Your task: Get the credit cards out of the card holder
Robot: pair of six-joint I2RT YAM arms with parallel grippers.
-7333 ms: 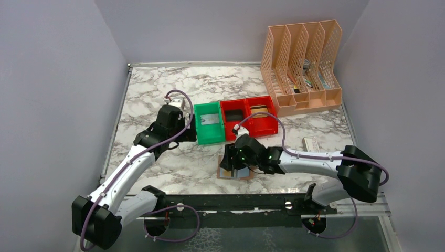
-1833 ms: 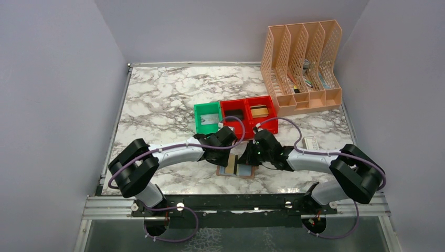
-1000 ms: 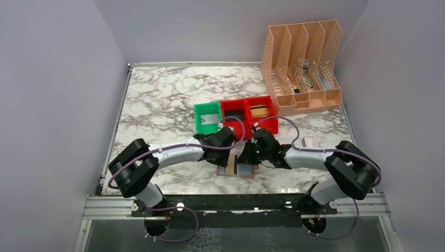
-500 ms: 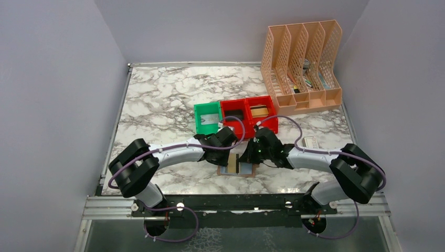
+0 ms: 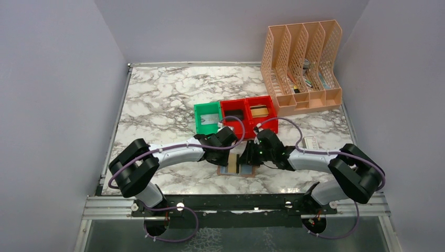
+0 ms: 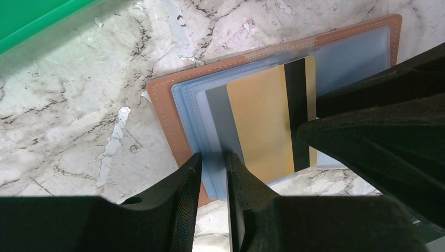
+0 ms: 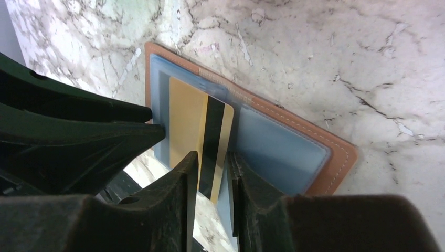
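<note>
The brown card holder [image 5: 222,171] lies open on the marble near the table's front. Its blue pockets face up [image 6: 162,105] [image 7: 336,152]. A gold credit card [image 6: 260,121] [image 7: 186,115] with a black stripe sticks halfway out of the left pocket, and a grey card [image 6: 218,113] lies under it. My left gripper [image 6: 212,157] [image 5: 229,157] stands tips-down on the blue pocket edge, jaws narrowly apart. My right gripper [image 7: 212,157] [image 5: 245,160] stands over the gold card's striped end, jaws slightly apart, with the stripe showing between them.
A green bin [image 5: 210,122] and two red bins [image 5: 234,116] stand just behind the grippers. A peach file organizer [image 5: 302,68] is at the back right. A small white box [image 5: 311,142] lies beside the right forearm. The two gripper heads nearly touch.
The right wrist has shifted slightly to the right over the holder and its jaws have drawn closer together. The left arm has moved in and down to the holder, which has stayed where it was.
</note>
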